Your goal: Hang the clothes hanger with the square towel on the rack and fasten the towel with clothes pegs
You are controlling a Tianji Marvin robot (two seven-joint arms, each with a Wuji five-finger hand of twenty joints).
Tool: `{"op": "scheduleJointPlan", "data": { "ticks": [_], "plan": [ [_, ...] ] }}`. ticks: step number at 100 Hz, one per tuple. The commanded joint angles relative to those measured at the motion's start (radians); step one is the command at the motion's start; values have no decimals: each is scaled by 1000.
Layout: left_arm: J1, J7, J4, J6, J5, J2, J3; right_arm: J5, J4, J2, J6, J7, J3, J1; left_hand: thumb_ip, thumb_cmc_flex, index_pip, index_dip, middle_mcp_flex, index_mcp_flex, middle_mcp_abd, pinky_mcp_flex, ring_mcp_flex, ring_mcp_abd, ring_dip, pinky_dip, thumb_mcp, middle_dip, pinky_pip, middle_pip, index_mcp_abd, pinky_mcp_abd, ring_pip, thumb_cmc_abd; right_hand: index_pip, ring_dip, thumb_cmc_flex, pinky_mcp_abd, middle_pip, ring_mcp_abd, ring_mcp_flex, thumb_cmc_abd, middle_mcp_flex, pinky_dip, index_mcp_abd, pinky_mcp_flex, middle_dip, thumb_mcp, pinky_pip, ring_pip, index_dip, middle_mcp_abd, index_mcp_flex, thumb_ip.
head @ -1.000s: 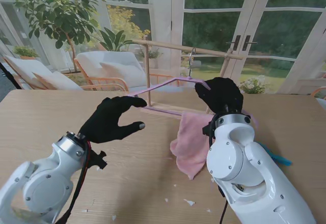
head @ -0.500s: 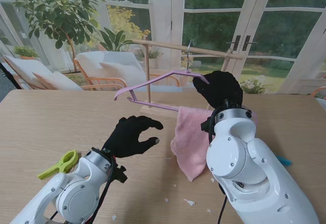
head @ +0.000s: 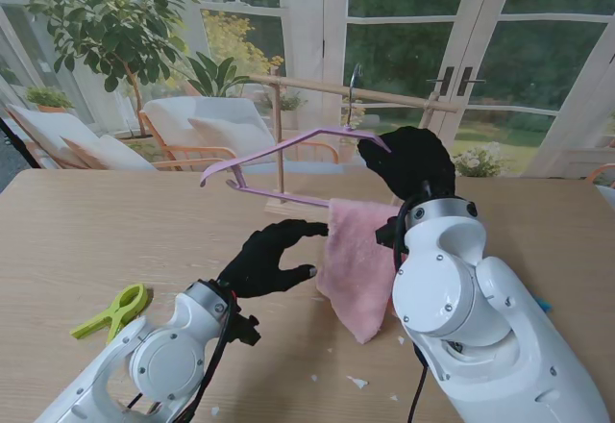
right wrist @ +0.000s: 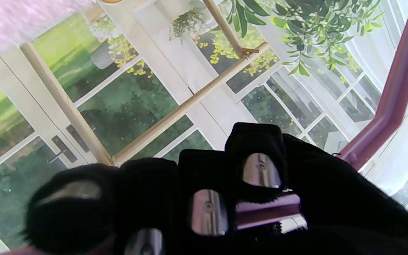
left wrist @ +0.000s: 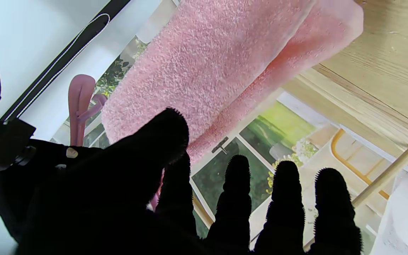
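My right hand [head: 408,161] is shut on the right shoulder of the pink hanger [head: 279,150] and holds it up in the air. The hanger's metal hook [head: 354,85] stands just in front of the wooden rack's top bar [head: 317,87]; I cannot tell if it touches. The pink square towel [head: 357,261] hangs over the hanger's lower bar, its bottom near the table. My left hand [head: 272,258] is open, fingers spread, close to the towel's left edge without gripping it. The right wrist view shows fingers [right wrist: 257,166] curled around the hanger bar [right wrist: 391,88].
A green peg [head: 110,311] lies on the table at the near left. A blue peg [head: 541,303] peeks out behind my right arm. Small white scraps [head: 356,382] lie on the wooden table [head: 77,231] near me. Chairs and plants stand beyond the far edge.
The right hand has lifted the hanger, bringing its hook up to the rack bar. The left hand has come down and shifted right to the towel's edge.
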Motion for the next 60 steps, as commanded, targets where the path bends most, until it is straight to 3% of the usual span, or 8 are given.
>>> {"op": "scheduleJointPlan", "data": {
  "ticks": [1, 7, 14, 27, 32, 44, 50, 60],
  "plan": [
    [-8, -9, 8, 5, 4, -10, 10, 2, -14, -6, 1, 14, 1, -1, 15, 31, -2, -15, -41, -53, -50, -10, -33, -33, 7, 24, 25, 7, -31, 13, -54, -41, 4, -29, 7, 60, 12, -181, 97, -33, 5, 80, 79, 1182, -9, 82, 5, -12, 202, 177, 15, 50, 75, 34],
    [-16, -1, 13, 17, 2, -13, 18, 1, -15, -5, -1, 16, 1, -1, 16, 38, -2, -16, -55, -83, -57, -9, -39, -38, 8, 29, 23, 10, -40, 19, -54, -46, 5, -26, 7, 60, 12, -181, 97, -34, 5, 79, 79, 1182, -9, 82, 5, -12, 202, 177, 15, 50, 75, 34],
    [-23, 8, 15, 38, 5, -16, 26, 1, -15, -5, -4, 16, 1, -1, 20, 39, 29, 8, -71, -182, -66, -10, -55, -44, 11, 46, 13, 11, -71, 12, -25, -52, 5, -16, 7, 60, 12, -182, 96, -35, 5, 78, 79, 1182, -9, 82, 5, -12, 202, 177, 16, 49, 75, 35],
    [-32, 24, 23, 54, -6, -23, 35, 0, -15, -4, -9, 18, 2, -1, 20, 35, -7, 16, -75, -193, -76, -14, -62, -50, 10, 62, 7, 21, -98, -1, -23, -58, -1, -10, 7, 60, 11, -183, 96, -36, 5, 78, 79, 1181, -9, 82, 5, -11, 202, 176, 16, 49, 75, 35],
    [-35, 34, 26, 62, -13, -26, 39, 0, -14, -3, -10, 19, 2, -1, 22, 35, -26, 74, -75, -189, -73, -11, -60, -51, 11, 96, -1, 43, -126, -13, -14, -60, -6, -6, 7, 60, 10, -183, 96, -36, 5, 78, 79, 1181, -9, 82, 5, -12, 202, 176, 16, 49, 75, 35],
    [-41, 37, 25, 85, -49, -32, 45, 0, -14, -3, -13, 20, 2, -2, 21, 38, 195, 207, -77, -199, -65, -11, -60, -53, 12, 117, -2, 71, -150, -2, 15, -62, -13, -2, 7, 59, 10, -185, 95, -37, 5, 77, 79, 1180, -10, 82, 5, -12, 202, 176, 16, 48, 75, 36],
    [-46, 41, 24, 95, -62, -35, 49, 1, -13, -3, -14, 20, 2, -2, 21, 38, 312, 266, -77, -122, -54, -13, -61, -52, 16, 127, 6, 83, -157, 16, 65, -58, -12, -7, 7, 59, 10, -185, 95, -37, 5, 77, 79, 1180, -10, 82, 5, -11, 202, 176, 16, 48, 75, 37],
    [-56, 52, 25, 116, -81, -42, 59, 4, -12, -4, -15, 19, 2, -3, 21, 51, 378, 295, -75, 9, -41, -14, -60, -47, 29, 142, 15, 93, -154, 52, 130, -53, 3, -9, 7, 59, 10, -187, 94, -38, 5, 76, 79, 1178, -10, 82, 5, -11, 202, 176, 16, 47, 75, 38]
  ]
}}
